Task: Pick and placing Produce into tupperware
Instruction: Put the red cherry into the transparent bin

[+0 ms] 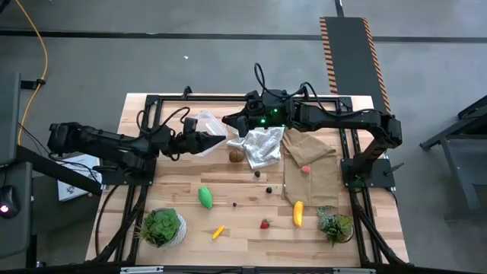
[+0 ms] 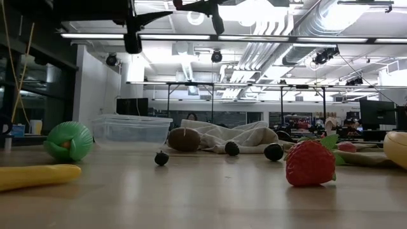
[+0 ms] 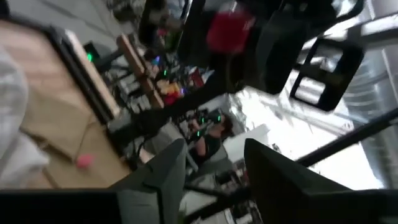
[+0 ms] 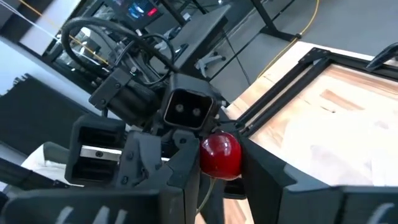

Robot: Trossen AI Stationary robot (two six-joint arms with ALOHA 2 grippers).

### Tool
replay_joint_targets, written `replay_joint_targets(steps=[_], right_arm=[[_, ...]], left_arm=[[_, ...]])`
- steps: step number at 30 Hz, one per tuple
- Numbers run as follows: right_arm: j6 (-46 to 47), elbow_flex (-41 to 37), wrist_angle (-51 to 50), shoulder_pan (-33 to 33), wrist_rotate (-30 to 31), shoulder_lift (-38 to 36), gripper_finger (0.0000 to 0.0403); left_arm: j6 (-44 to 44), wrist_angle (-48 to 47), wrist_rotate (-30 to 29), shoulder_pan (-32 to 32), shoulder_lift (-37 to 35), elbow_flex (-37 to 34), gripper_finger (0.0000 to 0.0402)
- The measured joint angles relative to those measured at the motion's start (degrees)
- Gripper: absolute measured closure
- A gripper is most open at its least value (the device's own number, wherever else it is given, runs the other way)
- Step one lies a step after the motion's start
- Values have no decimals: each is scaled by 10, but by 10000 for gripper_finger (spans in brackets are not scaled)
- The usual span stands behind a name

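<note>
The clear tupperware [image 1: 202,124] [image 2: 131,128] stands on the table at the far left. My right gripper [image 1: 227,122] [image 4: 221,180] hangs over its right rim, shut on a small red round fruit [image 4: 219,155] [image 3: 229,30]. My left gripper [image 1: 216,143] [image 3: 214,180] hovers by the container's near side, facing the right one, fingers apart and nothing between them. Loose on the table lie a green oval [image 1: 205,197], a kiwi-like ball [image 1: 237,156], a strawberry [image 1: 265,224], yellow pieces [image 1: 298,213] [image 1: 218,231] and dark berries [image 1: 268,191]. My right gripper pinches the red fruit by its two sides [image 4: 204,159] between its two fingers. The fingers come roughly level from the table's right. The fruit is lifted clear of the table and the container.
A white cloth [image 1: 262,144] and a brown cloth [image 1: 310,164] with a pink piece [image 1: 305,169] lie right of the container. Two potted plants [image 1: 162,226] [image 1: 335,224] stand at the near corners. A black frame [image 1: 148,103] borders the table.
</note>
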Motion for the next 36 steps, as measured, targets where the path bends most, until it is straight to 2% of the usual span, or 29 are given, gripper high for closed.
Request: replay_joint_targets(steps=[7, 19, 36], right_arm=[[1, 0, 21, 0, -3, -1, 312], [-4, 0, 23, 0, -12, -1, 312], [-9, 0, 24, -1, -13, -1, 312]], left_arm=[[35, -1, -34, 0, 4, 26, 253], [27, 0, -45, 0, 4, 27, 295], [7, 15, -52, 0, 4, 27, 256]])
